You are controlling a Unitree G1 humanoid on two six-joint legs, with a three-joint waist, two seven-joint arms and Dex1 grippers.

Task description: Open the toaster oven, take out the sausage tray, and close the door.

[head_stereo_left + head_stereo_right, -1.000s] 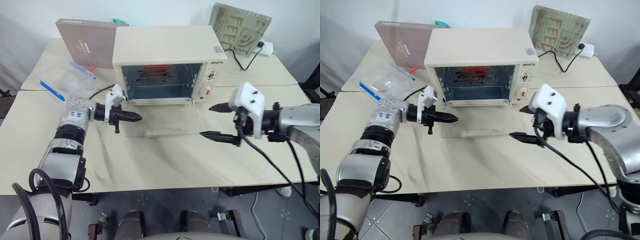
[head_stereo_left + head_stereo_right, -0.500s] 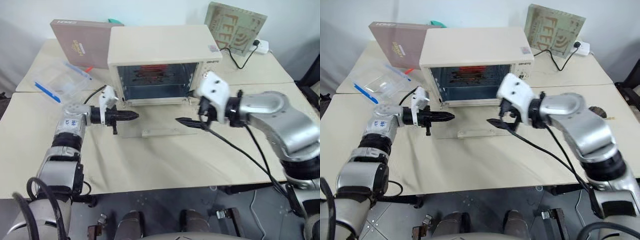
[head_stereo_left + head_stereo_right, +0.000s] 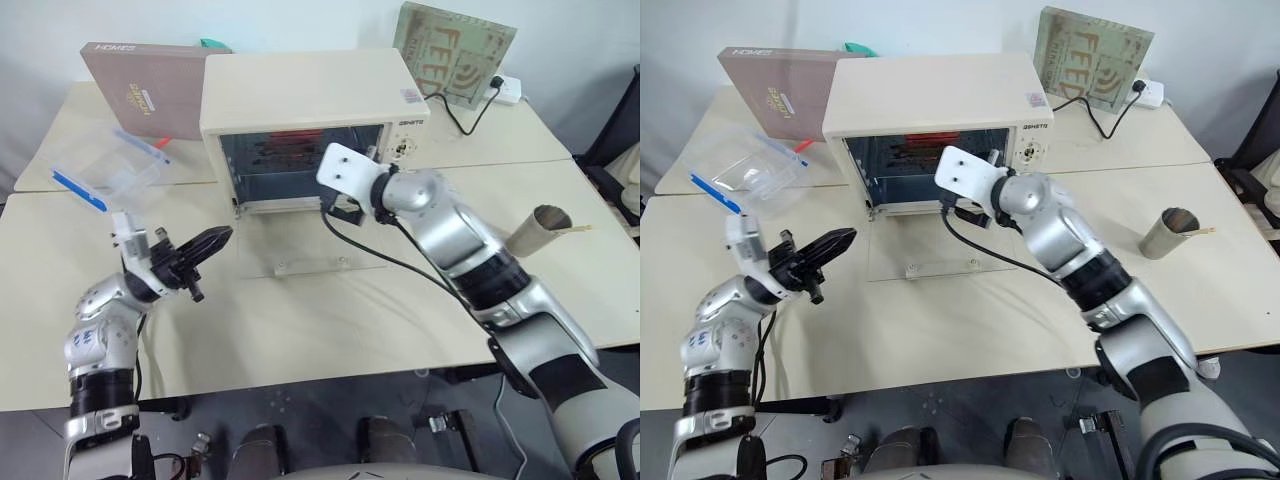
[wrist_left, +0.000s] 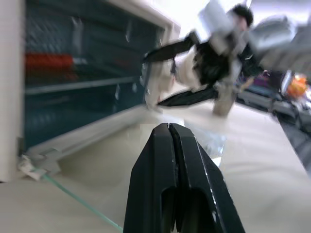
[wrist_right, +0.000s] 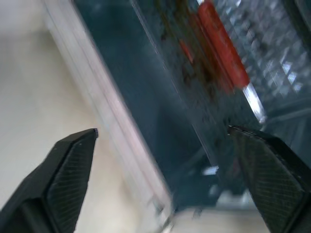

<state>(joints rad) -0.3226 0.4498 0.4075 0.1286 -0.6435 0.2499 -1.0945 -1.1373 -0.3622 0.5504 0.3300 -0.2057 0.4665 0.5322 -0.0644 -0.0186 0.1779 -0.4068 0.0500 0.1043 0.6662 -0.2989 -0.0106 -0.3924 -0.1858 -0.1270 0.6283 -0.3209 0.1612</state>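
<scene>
Fingers of the right gripper spread wide at the oven mouth; left gripper together. Entering crooked could jam the tray against the rack.

Overall light: bright and even across the table, soft white room light from overhead.
Shadows: faint and short, a soft one under the toaster oven front and beneath the arms.
Oven interior: dark bluish cavity against the pale casing, a red glint inside.
Glare: the lowered glass door is nearly invisible, only a pale sheen on it.
Left wrist view: left gripper sharp up close, right gripper smeared, background washed out white.
Right wrist view: heavy motion blur, the sausage tray streaked, black jaws crisper at the edges.
</scene>
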